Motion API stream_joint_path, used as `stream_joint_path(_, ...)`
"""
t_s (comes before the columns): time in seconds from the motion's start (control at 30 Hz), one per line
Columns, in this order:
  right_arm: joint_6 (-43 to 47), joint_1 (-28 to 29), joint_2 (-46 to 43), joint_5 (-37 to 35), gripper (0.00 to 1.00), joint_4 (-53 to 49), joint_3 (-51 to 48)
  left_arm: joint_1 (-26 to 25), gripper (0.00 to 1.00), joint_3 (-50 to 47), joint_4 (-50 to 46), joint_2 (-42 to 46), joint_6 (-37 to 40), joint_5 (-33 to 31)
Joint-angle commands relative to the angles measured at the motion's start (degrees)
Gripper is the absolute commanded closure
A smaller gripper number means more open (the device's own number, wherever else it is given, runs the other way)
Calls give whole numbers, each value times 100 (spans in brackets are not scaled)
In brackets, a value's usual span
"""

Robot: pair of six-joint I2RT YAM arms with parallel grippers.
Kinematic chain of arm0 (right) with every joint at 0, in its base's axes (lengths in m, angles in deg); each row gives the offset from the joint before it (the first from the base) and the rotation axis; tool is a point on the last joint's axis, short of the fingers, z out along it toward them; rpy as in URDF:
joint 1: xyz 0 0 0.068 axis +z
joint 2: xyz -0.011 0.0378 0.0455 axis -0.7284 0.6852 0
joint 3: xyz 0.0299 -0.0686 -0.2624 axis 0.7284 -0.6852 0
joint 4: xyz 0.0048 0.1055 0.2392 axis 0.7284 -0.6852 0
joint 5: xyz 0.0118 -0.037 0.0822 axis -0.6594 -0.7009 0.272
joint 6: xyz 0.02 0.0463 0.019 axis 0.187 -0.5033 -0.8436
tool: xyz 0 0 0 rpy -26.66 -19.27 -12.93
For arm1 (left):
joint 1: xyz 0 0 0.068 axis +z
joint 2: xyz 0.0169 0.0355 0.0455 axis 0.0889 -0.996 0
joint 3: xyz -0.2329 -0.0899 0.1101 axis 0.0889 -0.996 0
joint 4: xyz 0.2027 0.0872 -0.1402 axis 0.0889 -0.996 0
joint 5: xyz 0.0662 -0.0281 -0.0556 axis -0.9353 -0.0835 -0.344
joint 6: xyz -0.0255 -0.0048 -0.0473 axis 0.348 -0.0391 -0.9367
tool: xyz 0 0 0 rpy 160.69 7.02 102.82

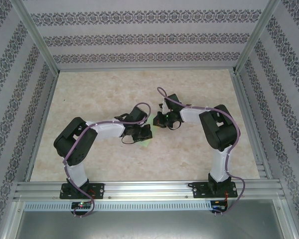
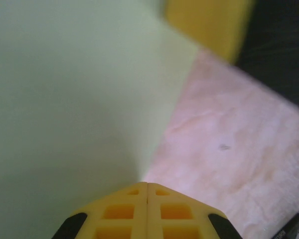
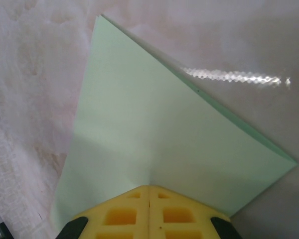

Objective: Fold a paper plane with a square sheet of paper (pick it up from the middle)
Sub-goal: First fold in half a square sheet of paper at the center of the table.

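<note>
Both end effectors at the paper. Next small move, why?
Probably drag the closed left end effector along the pale mint-green folded paper sheet to sharpen its crease: two layers show at its edge, and the closed right end effector meets it too.

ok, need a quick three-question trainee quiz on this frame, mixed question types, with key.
1. True or false: the left gripper stands wide open over the thin pale mint-green paper sheet.
2. The right gripper is: A wide open; B shut, tips at the paper; C shut, far from the paper.
3. Fill in: both grippers meet near the ___ of the pale marbled tabletop.
Key: 1 false; 2 B; 3 middle.
</note>
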Motion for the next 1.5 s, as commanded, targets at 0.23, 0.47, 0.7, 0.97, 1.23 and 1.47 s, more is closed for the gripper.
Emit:
stream_joint_path(0.23,182,-84,351,-194,100,-392,45,171,100,193,897,-399,751,385)
stream_joint_path(0.47,163,-84,364,-190,100,-409,20,202,100,-47,1256,-608,769,336)
stream_joint_path(0.7,146,-84,440,-300,100,-564,29,202,100,-305,955,-453,990,470)
stream_joint_path(0.97,126,-121,550,-423,100,-708,11,184,100,-843,676,-57,1240,641)
stream_joint_path(1.23,148,-128,566,-489,100,-814,37,128,100,-1420,693,152,1216,750)
stream_joint_path(1.47,165,-128,566,-468,100,-775,11,123,100,-1883,678,506,1153,771)
